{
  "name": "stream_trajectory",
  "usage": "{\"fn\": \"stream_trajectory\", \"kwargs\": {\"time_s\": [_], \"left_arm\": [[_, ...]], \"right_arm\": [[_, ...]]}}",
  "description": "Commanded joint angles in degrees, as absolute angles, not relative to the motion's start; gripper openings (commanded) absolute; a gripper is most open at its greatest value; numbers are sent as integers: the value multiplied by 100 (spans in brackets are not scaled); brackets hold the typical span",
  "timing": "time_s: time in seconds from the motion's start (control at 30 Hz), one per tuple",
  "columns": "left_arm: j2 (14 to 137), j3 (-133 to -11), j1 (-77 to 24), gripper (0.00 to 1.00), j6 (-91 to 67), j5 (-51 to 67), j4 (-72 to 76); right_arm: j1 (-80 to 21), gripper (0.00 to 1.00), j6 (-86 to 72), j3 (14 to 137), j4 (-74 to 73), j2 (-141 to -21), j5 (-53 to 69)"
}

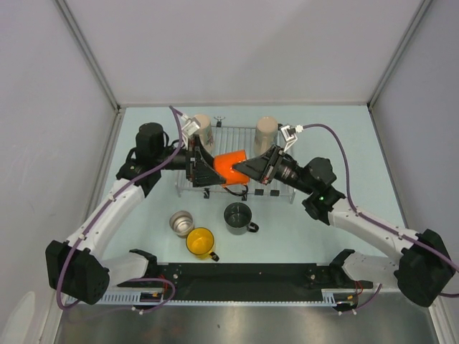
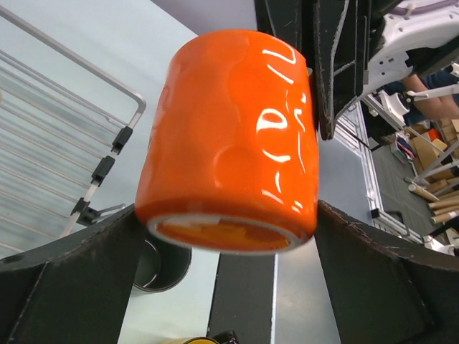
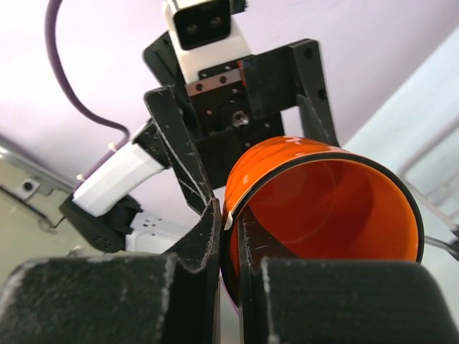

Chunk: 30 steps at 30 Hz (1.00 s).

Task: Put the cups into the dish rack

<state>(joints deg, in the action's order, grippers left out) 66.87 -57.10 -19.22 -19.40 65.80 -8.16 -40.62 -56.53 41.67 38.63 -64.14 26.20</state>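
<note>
Top external view, pale blue-green table point(image 1: 287, 236) boxed in by grey walls point(image 1: 237, 43), dish rack point(image 1: 237, 136) at far centre, orange-red cup point(image 1: 229, 166) over its near half, right gripper point(image 1: 247, 168) pinched on the rim, left gripper point(image 1: 208, 170) spread wide around it, steel cup point(image 1: 181, 222), yellow cup point(image 1: 201, 242) and dark grey cup point(image 1: 238, 216) on open table nearer the bases.

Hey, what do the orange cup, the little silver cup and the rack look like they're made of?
The orange cup looks like glazed ceramic: glossy, sharp white highlights, a pale ring at its base. The silver cup is likely polished steel, given its grey mirror-like sheen. The rack seems thin metal wire, silvery-white, perhaps coated.
</note>
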Motion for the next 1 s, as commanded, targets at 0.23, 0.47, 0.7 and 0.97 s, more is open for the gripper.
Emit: {"fn": "stream_trajectory", "kwargs": {"time_s": [0.23, 0.47, 0.7, 0.97], "left_arm": [[6636, -5669, -2057, 100, -2065, 7110, -449], [6495, -5748, -1969, 32, -1987, 7172, -492], [6548, -5985, -1503, 1, -1863, 7067, -686], [6574, -6082, -1450, 1, -1819, 6689, -712]], "right_arm": [[-4104, 0, -6943, 4070, 7145, -7294, 3006], [-4113, 0, -6917, 3771, 7444, -7426, 2883], [-4096, 3, -6654, 3367, 6777, -7322, 2813], [-3990, 14, -6425, 2945, 5986, -6865, 2593]]}}
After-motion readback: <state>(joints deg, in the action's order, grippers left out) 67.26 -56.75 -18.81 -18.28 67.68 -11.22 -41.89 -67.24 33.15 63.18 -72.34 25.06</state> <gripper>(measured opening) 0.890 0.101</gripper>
